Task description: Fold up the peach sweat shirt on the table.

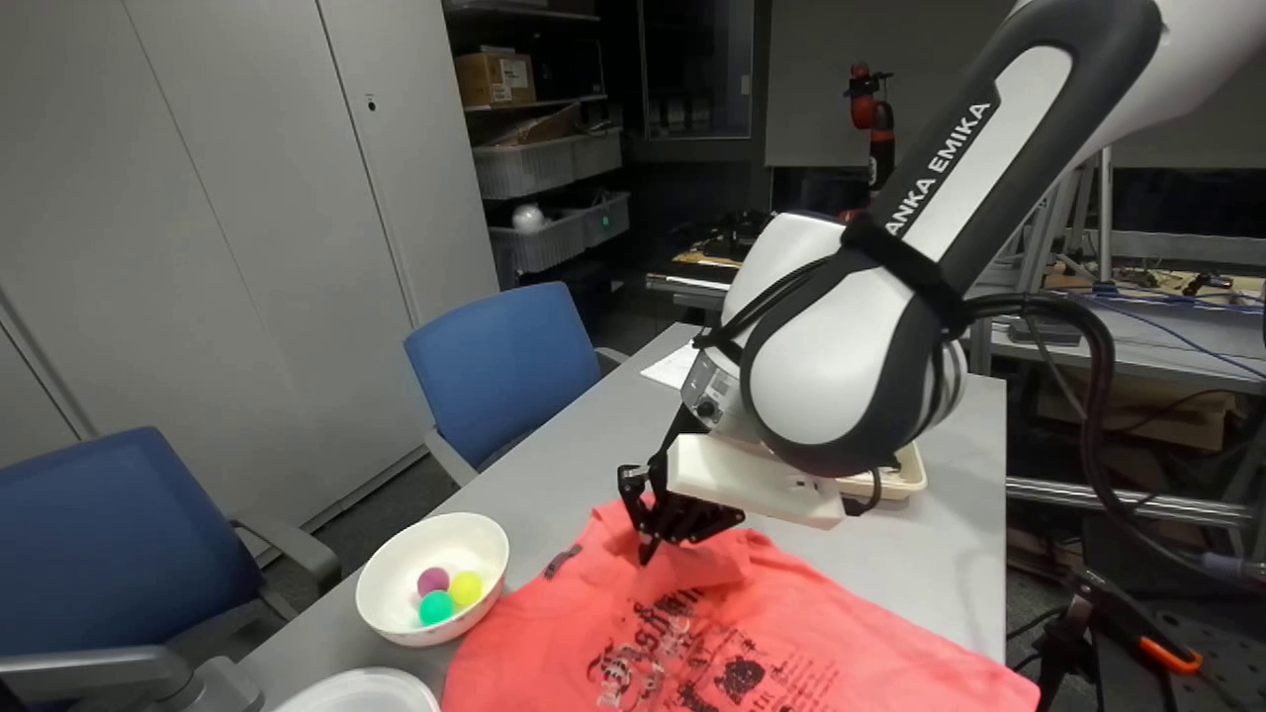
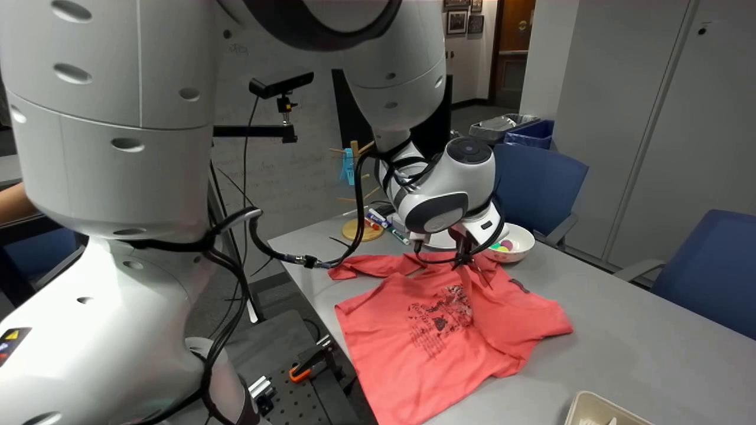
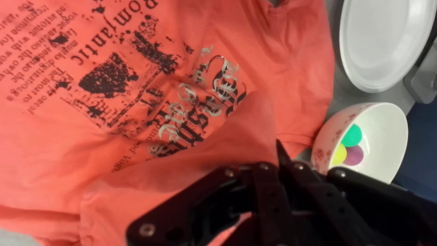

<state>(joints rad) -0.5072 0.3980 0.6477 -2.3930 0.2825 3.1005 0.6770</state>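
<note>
Blurred in the wrist view, the black hand (image 3: pixel 279 160) is clamped on a raised fold of the peach sweat shirt (image 3: pixel 164 109) that hides some lettering; "Romjantic" reads upside down. In an exterior view "ANKA EMIKA" marks the arm (image 1: pixel 974 178) and the shirt is cut off below. Its length runs across the worktop (image 2: pixel 649 330), illegible dark label (image 2: pixel 518 285) towards the blue chairs (image 2: pixel 543 183).

Counter (image 1: pixel 964 440) evenly lit; shelving (image 1: pixel 574 100) beyond its far end dim; glare on robot base (image 2: pixel 127 283); wrist view: end effector (image 3: pixel 280 160) dark, slightly soft.
</note>
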